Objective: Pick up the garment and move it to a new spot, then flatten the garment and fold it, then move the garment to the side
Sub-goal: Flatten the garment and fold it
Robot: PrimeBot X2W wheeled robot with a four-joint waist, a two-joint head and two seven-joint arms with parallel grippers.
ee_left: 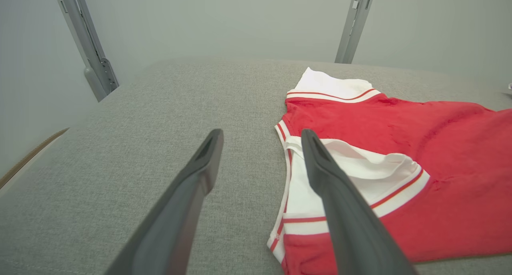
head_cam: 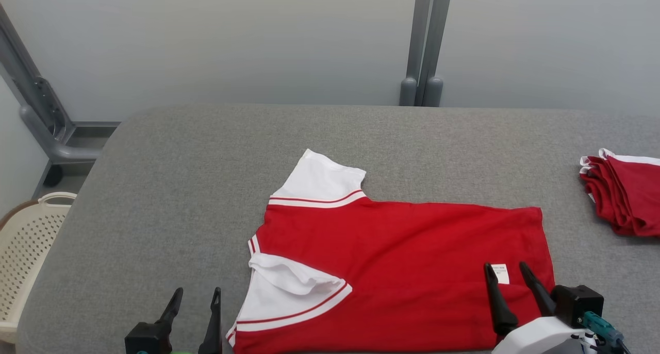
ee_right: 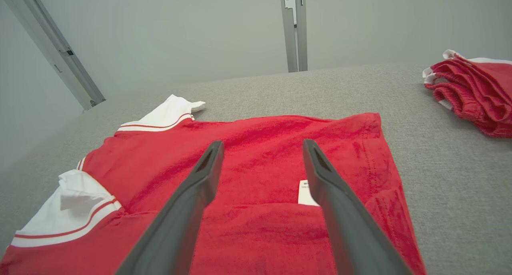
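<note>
Head view: the garment (head_cam: 402, 271), a red shirt with white sleeves trimmed in red, lies spread flat on the grey surface (head_cam: 206, 163), towards its near edge and a little right of the middle. The neck end points left and the hem right. The far sleeve (head_cam: 319, 181) lies out flat, while the near sleeve (head_cam: 294, 292) is folded in over the red body. The left hand (head_cam: 198, 292) sits at the lower left over bare surface, just beside the neck end, its fingers apart and empty. The right hand (head_cam: 505, 265) hangs over the hem end with its fingers spread wide, a small white label (head_cam: 500, 273) showing between their tips. A stack of red garments (head_cam: 626, 197) lies well apart at the right edge, and a pale perforated basket (head_cam: 26, 251) stands off the surface at the left.

Left wrist view: the open fingers hold nothing. One lies over bare surface, the other over the folded near sleeve; whether it touches the cloth I cannot tell.

Right wrist view: the two fingers stand wide open over the red body near the hem, gripping nothing, with the label just beside the right-hand one. I cannot tell if there is contact with the cloth.
</note>
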